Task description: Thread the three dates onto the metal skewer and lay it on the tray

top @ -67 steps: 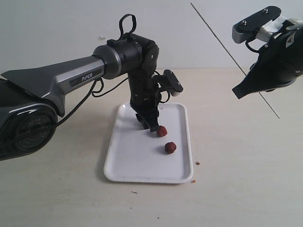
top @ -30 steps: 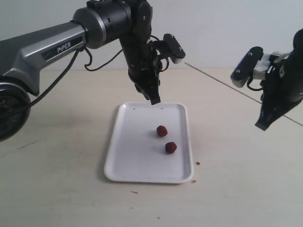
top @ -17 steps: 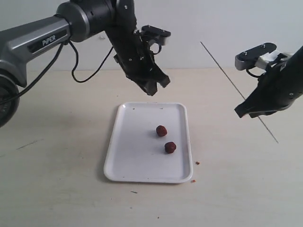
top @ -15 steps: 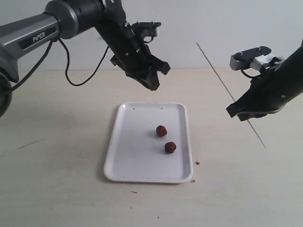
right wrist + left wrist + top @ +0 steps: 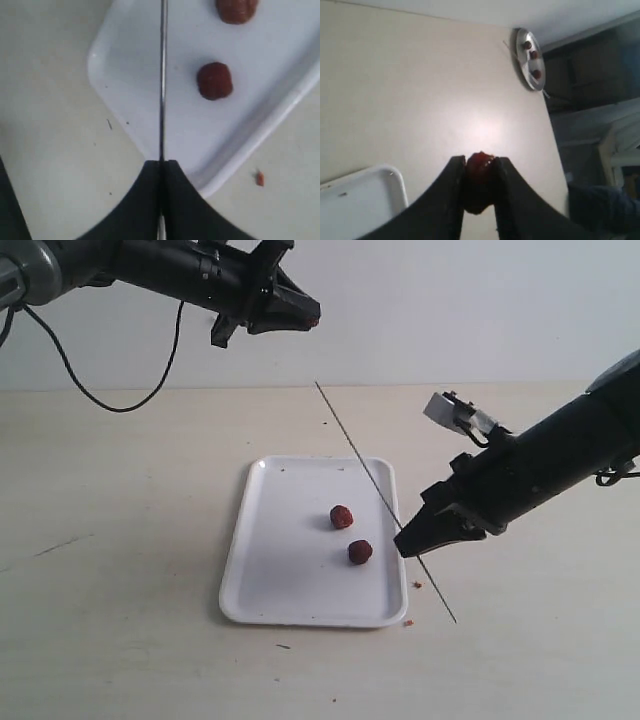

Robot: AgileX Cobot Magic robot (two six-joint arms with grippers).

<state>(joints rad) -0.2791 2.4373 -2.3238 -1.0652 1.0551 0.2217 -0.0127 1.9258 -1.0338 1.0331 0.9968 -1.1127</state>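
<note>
Two dark red dates [image 5: 342, 517] [image 5: 360, 552] lie on the white tray [image 5: 275, 570] in the middle of the table. The third date [image 5: 479, 167] is pinched between the fingers of my left gripper [image 5: 312, 318], which is raised high above the table at the upper left. My right gripper [image 5: 403, 545] is shut on the thin metal skewer [image 5: 362, 457], just off the tray's right rim. The skewer slants up and left over the tray, its tip pointing toward the left gripper. In the right wrist view the skewer [image 5: 162, 75] runs past one date [image 5: 214, 80] on the tray [image 5: 130, 60].
Small brown crumbs [image 5: 417, 585] lie on the table by the tray's near right corner. A round metal plate [image 5: 530, 59] bearing three small red lumps shows far off in the left wrist view.
My left gripper rose with the date. My right gripper came down and left to the tray's right rim, bringing the skewer over the tray.
</note>
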